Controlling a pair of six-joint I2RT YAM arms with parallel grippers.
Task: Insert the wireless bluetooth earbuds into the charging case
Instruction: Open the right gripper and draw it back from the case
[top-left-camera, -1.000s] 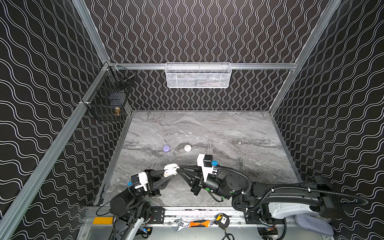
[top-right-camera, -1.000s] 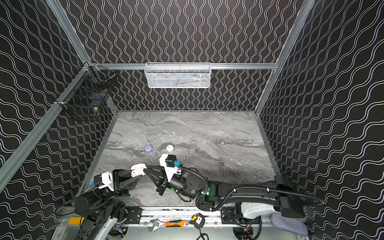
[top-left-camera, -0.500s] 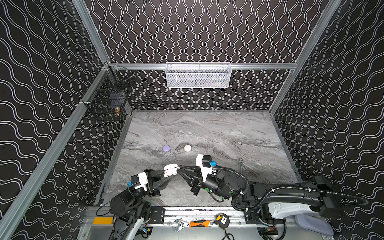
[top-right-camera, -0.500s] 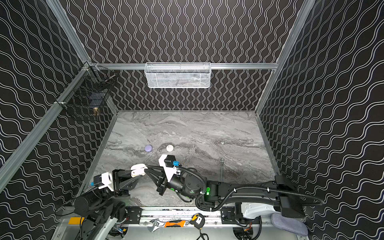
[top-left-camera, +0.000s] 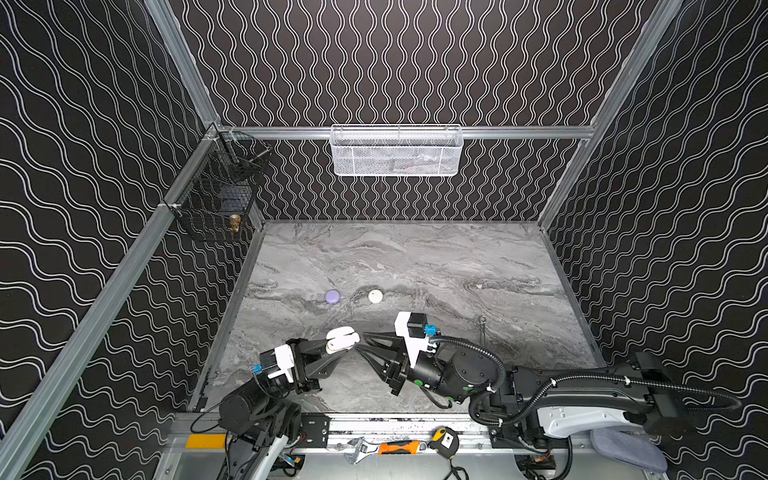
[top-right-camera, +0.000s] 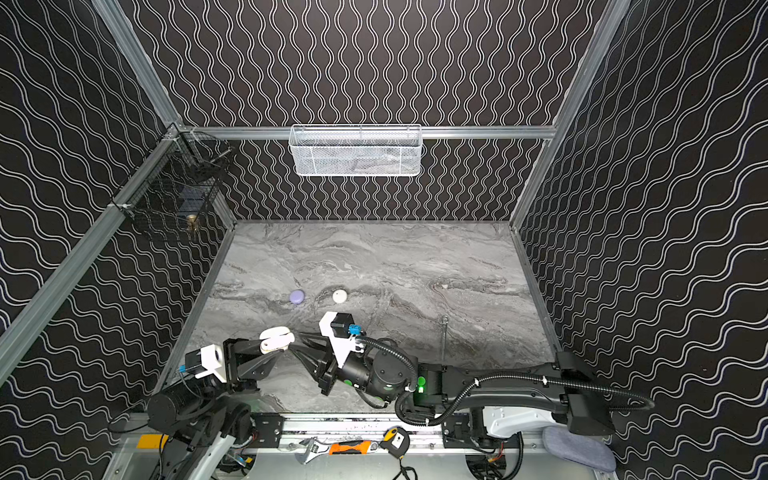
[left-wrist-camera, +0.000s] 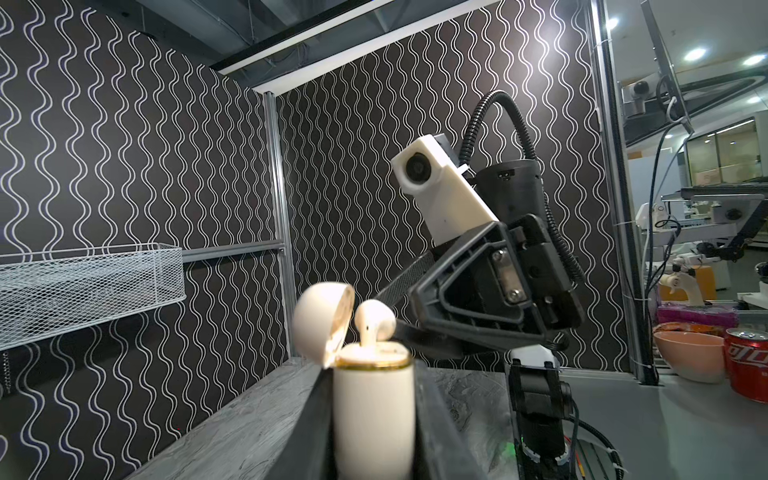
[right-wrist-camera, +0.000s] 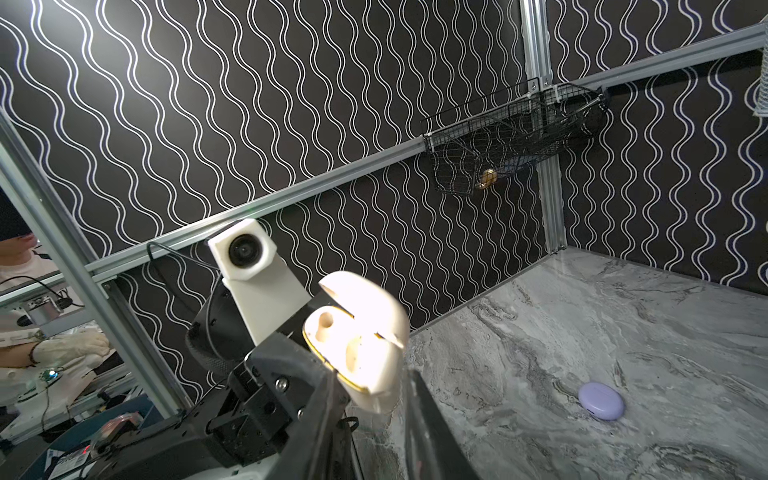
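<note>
Fingers first: left gripper (left-wrist-camera: 372, 374) is pinching the case (left-wrist-camera: 374, 419) by its sides, fingers (left-wrist-camera: 311, 436) tight on the body. It's mouth up and looks lifted off the table (top-left-camera: 457, 257), abt 8 o'clock, close to the front edge. Right gripper (top-left-camera: 360, 340) reaches in from 3 o'clock w/ fingers (right-wrist-camera: 428, 436) parted a bit. Tips are just beside the case mouth, not pinching anything afaict.

Progress imo: partway thru bud no. 1.
- Lid (left-wrist-camera: 324, 320) is flipped open.
- One bud (left-wrist-camera: 374, 320) stands stem-down in its socket, but in the left wrist view the head sits well proud of the rim. Prob not seated yet, needs a push.
- Other socket (right-wrist-camera: 325, 322) shows empty in the right wrist view.
- Left to do: press this one home, fetch bud no. 2, drop it in.

Looks: case is a glossy cream rounded pill w/ a thin gold ring at the mouth. Bud is the same cream, short stem, smooth round head. Glare blows it out in the right wrist view, so no detail there.

Further back, near 10 o'clock, a lavender puck (top-left-camera: 332, 296) and a white puck (top-left-camera: 375, 296) lie side by side, not touching. Tiny pale speck (top-left-camera: 478, 286) at 2 o'clock could be the 2nd bud, too small to tell. White basket (top-left-camera: 395, 151) hangs on the back wall at 12.
</note>
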